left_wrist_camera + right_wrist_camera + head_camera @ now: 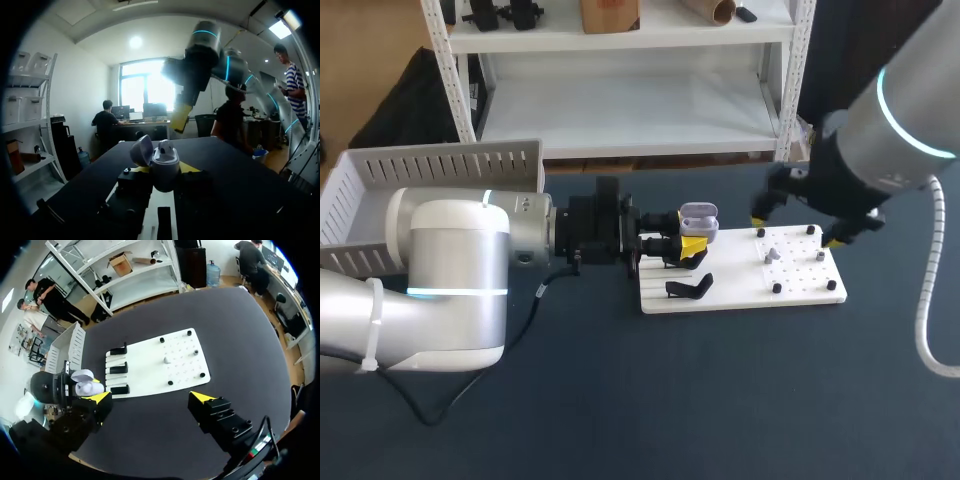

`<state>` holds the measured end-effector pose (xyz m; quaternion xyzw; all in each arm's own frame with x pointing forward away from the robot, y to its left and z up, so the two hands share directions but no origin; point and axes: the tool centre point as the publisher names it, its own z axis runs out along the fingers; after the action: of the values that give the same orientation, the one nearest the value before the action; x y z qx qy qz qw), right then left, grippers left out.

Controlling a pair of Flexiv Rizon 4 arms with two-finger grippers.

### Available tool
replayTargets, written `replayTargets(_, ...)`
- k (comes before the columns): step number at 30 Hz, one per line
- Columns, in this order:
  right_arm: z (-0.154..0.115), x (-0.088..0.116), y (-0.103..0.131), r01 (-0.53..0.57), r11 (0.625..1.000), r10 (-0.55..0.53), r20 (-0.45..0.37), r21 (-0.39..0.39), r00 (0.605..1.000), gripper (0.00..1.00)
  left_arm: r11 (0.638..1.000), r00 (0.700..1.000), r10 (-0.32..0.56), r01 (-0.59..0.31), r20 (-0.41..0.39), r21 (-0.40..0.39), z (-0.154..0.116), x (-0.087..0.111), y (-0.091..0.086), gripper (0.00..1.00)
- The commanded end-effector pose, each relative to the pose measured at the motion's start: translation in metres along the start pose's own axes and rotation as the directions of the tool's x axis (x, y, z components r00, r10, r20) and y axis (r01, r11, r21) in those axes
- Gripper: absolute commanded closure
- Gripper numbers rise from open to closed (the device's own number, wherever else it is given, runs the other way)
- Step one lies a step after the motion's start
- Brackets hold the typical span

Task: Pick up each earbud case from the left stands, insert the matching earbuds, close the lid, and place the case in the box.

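The earbud case (pixel 698 215) is a small, rounded, pale lavender-white shell with its lid swung open. It sits upright, gripped from both sides between the yellow tips of the left end effector (pixel 692 243), just above the left end of the white board (pixel 740 295). Three black stands (pixel 119 369) line that end of the board, a single white earbud (pixel 772 254) stands among the pegs at its right end, and the white slotted box (pixel 420 180) sits well apart at the table's far left.
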<state>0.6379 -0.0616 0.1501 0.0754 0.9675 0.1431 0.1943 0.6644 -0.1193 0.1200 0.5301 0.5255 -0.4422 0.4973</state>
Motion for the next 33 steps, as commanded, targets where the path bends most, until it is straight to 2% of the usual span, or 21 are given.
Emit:
replayTargets(1, 0.011, -0.001, -0.003, -0.001, 1.000, 0.002, 0.017, -0.016, 1.000, 0.00, 1.000, 1.000, 0.001, -0.001, 0.002, -0.003, 0.000, 0.001, -0.001, 1.00)
replayTargets(14, 0.011, -0.001, -0.003, -0.001, 1.000, 0.002, 0.017, -0.016, 1.000, 0.00, 1.000, 1.000, 0.001, -0.001, 0.002, -0.003, 0.000, 0.001, -0.001, 1.00)
replayTargets(16, 0.024, 0.002, -0.008, -0.036, 0.999, 0.036, -0.008, -0.037, 0.999, 0.00, 1.000, 1.000, 0.001, -0.001, 0.002, -0.003, 0.000, 0.001, -0.001, 1.00)
replayTargets(21, 0.055, 0.007, -0.022, -0.062, 0.997, 0.064, -0.053, 0.036, 0.997, 0.00, 1.000, 1.000, 0.001, -0.001, 0.002, -0.003, 0.000, 0.001, -0.001, 1.00)
replayTargets(26, 0.076, 0.005, -0.023, -0.094, 0.994, 0.097, -0.062, 0.061, 0.993, 0.00, 1.000, 1.000, 0.001, -0.001, 0.002, -0.003, 0.000, 0.001, -0.001, 1.00)
replayTargets(28, 0.081, 0.002, -0.019, -0.100, 0.994, 0.103, -0.067, 0.053, 0.992, 0.24, 1.000, 1.000, 0.001, -0.001, 0.002, -0.003, 0.000, 0.001, -0.001, 1.00)
replayTargets(31, 0.088, 0.000, -0.012, -0.104, 0.994, 0.108, -0.083, 0.042, 0.991, 0.24, 1.000, 1.000, 0.001, -0.001, 0.002, -0.003, 0.000, 0.001, -0.001, 1.00)
replayTargets(33, 0.094, -0.001, -0.010, -0.109, 0.993, 0.113, -0.091, 0.039, 0.989, 0.29, 1.000, 1.000, 0.001, -0.001, 0.002, -0.003, 0.000, 0.001, -0.001, 1.00)
